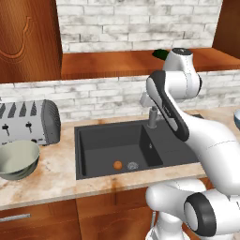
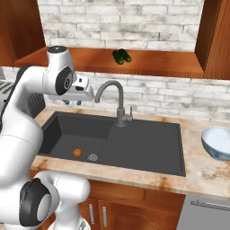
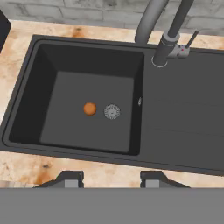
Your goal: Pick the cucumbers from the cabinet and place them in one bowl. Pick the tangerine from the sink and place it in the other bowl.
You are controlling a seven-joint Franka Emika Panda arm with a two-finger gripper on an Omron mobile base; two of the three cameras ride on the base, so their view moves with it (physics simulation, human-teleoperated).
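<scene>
One tangerine (image 3: 89, 108) lies on the floor of the sink (image 3: 61, 65), centre left of the hand view, just beside the round drain (image 3: 112, 112). The curved tap (image 2: 117, 101) rises behind the basin. The gripper (image 3: 111, 179) hangs above the sink's front edge, its two tips apart with nothing between them. Two cucumbers (image 2: 121, 56) sit side by side on the cabinet shelf (image 2: 148, 65), top centre of the right base view. A pale blue bowl (image 2: 217, 142) stands at right, a grey-green bowl (image 1: 18, 160) at lower left beside a toaster (image 1: 29, 123). No writing is readable.
</scene>
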